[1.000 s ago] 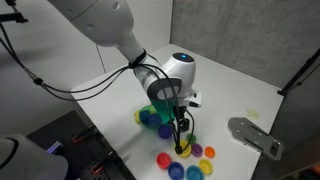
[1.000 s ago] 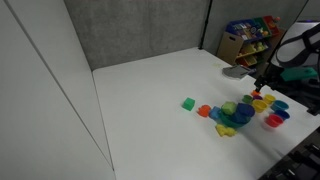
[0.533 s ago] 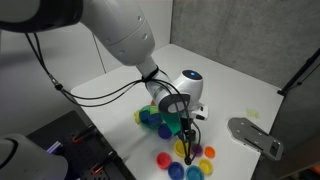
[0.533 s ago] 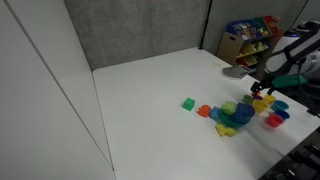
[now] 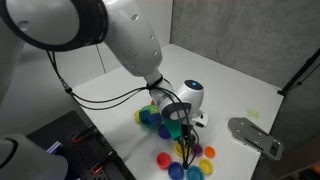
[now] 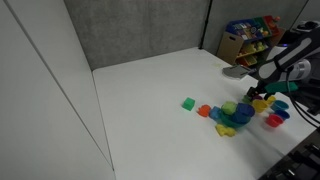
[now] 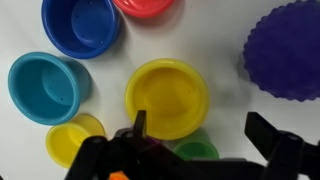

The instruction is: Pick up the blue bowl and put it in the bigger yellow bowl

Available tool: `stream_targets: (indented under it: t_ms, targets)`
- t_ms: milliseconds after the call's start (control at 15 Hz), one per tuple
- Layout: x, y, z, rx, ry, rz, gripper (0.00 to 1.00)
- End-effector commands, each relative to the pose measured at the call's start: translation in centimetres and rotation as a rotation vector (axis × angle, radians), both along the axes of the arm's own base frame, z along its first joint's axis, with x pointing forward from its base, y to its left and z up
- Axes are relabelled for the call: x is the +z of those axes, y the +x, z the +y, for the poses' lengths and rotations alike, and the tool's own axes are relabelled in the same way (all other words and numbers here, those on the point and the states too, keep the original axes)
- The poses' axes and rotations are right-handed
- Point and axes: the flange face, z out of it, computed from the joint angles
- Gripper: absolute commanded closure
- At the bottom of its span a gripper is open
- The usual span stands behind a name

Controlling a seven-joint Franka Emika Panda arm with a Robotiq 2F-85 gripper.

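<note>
In the wrist view my gripper [image 7: 200, 128] is open and empty, its two dark fingers on either side of the near rim of the bigger yellow bowl [image 7: 167, 97], which lies just beyond them. The blue bowl [image 7: 82, 25] sits farther off at the upper left, next to a red bowl [image 7: 150, 5]. A smaller yellow bowl [image 7: 75, 138] lies at the lower left. In both exterior views the gripper [image 5: 185, 146] [image 6: 262, 97] hangs low over the cluster of coloured bowls.
A teal bowl [image 7: 45, 88], a green cup [image 7: 195, 152] under the gripper and a purple scalloped dish [image 7: 285, 50] crowd the spot. More coloured pieces [image 6: 225, 115] lie on the white table [image 6: 160, 80]. A grey bracket [image 5: 255, 135] lies near the table edge.
The arm has shifted a little toward the table's front edge and lower over the bowl cluster. The gripper stays open and the bowls have not moved.
</note>
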Motion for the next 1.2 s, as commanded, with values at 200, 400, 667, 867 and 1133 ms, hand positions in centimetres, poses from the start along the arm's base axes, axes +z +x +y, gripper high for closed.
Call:
stream_targets:
  t_ms: [200,400,667,867,1133]
  targets:
    - [-2.4,0.5,-0.3,-0.04,0.008,-0.001,0.32]
    - [-2.8,0.5,-0.1,-0.037,0.01,0.003,0.56]
    - [-1.6,0.6,0.2,-0.016,0.0,0.009,0.89]
    - [0.3,0.8,0.5,0.002,-0.013,0.004,1.0]
    - [1.8,1.2,0.5,0.019,-0.036,-0.013,0.95]
